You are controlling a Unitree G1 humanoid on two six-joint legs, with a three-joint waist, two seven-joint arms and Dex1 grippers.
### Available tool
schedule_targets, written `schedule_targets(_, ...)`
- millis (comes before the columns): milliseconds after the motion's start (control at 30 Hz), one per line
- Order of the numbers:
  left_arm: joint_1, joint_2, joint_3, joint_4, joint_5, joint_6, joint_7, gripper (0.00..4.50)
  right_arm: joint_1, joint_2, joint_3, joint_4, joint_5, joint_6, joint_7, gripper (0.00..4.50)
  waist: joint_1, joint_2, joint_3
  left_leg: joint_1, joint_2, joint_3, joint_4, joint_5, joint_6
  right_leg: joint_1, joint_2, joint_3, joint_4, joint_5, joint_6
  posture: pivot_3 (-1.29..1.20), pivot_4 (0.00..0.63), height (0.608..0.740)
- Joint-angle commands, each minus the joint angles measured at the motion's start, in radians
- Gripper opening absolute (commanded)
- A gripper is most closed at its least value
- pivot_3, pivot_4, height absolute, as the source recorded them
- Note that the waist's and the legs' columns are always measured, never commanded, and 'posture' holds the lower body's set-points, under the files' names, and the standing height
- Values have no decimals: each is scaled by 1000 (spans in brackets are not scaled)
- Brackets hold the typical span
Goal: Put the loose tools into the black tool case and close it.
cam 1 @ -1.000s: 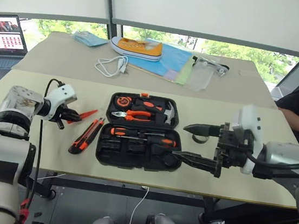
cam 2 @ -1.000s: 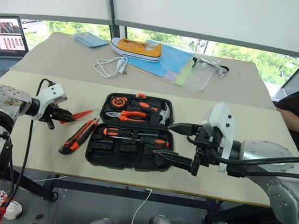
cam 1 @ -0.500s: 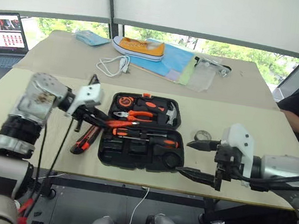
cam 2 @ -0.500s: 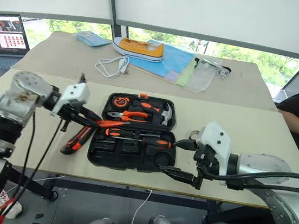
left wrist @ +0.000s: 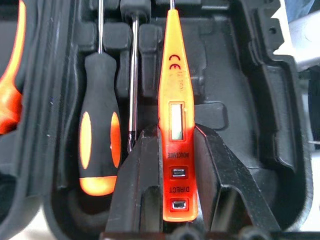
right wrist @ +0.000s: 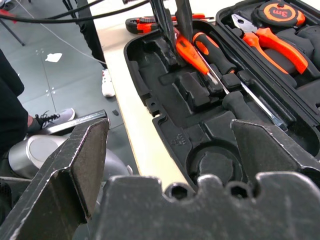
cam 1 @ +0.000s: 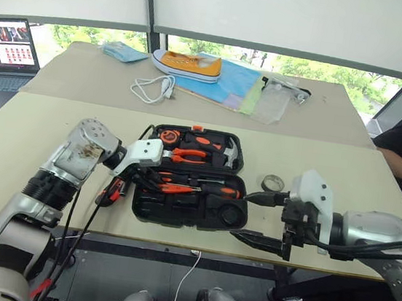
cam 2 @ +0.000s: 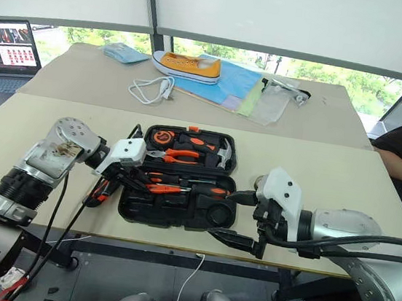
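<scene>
Left gripper (left wrist: 172, 200) holds the red screwdriver (left wrist: 176, 115) over the open black tool case (cam 1: 178, 217).

Its two fingers (left wrist: 145, 180) are clamped on the screwdriver's handle end, the tip pointing into the front tray beside two orange-and-black screwdrivers (cam 1: 200, 186) lying in their recesses. The utility knife (cam 1: 111, 191) lies on the table (cam 1: 26, 136) just left of the case. The right gripper (cam 1: 260, 218) hangs with its fingers wide apart at the case's front right corner, holding nothing.
</scene>
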Motion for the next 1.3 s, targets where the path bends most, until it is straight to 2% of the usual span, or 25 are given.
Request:
schedule_targets(33,-24,-1,-15,22,26,-30,12,419,-2,8,-19,-29,-1,-30,-18,4500,0,0,0,0,0,0,0,0,0,0,0,0,0,0,0,0,150,718)
schedule_targets(233,-31,-12,-18,30,21,-36,6,419,0,17,-24,-33,2,-33,-30,4500,3,0,0,0,0,0,0,0,0,0,0,0,0,0,0,0,150,718)
schedule_targets(300,-27,-1,-5,2,-10,-19,-29,1431,-1,21,-31,-33,12,-30,-35,4500,3,0,0,0,0,0,0,0,0,0,0,0,0,0,0,0,150,718)
schedule_targets(333,-27,6,4,-6,-22,-20,-41,1636,-2,21,-33,-33,15,-29,-36,4500,3,0,0,0,0,0,0,0,0,0,0,0,0,0,0,0,150,718)
schedule_targets(433,-28,33,37,-11,-67,-30,-88,2789,3,21,-33,-33,13,-31,-38,4500,3,0,0,0,0,0,0,0,0,0,0,0,0,0,0,0,150,718)
schedule_targets(667,-21,24,99,81,-102,-85,-39,2789,28,19,-40,-36,9,-40,-35,4500,7,0,0,0,0,0,0,0,0,0,0,0,0,0,0,0,150,718)
schedule_targets(767,-16,-9,136,101,-141,-86,-18,2069,35,20,-37,-35,4,-45,-35,4500,10,0,0,0,0,0,1,0,1,0,0,0,0,0,0,0,150,718)
schedule_targets(933,-27,-76,147,137,-138,-109,45,192,31,20,-26,-30,-1,-51,-36,4500,14,0,0,-1,0,0,1,-1,1,0,0,-1,0,0,0,0,150,718)
schedule_targets(967,-27,-92,146,146,-139,-113,56,33,29,19,-23,-28,-3,-52,-36,4500,14,0,0,-1,0,0,1,-1,1,0,0,-1,0,0,0,0,150,718)
schedule_targets(1167,25,-100,122,122,-135,-135,36,33,25,22,-27,-27,4,-47,-47,4500,9,0,0,0,0,0,1,-1,1,0,0,0,0,0,0,0,150,718)
schedule_targets(1300,61,-89,88,119,-81,-181,54,33,37,23,-33,-34,15,-42,-57,4500,9,0,0,0,0,-1,1,0,1,0,0,0,0,0,0,0,150,718)
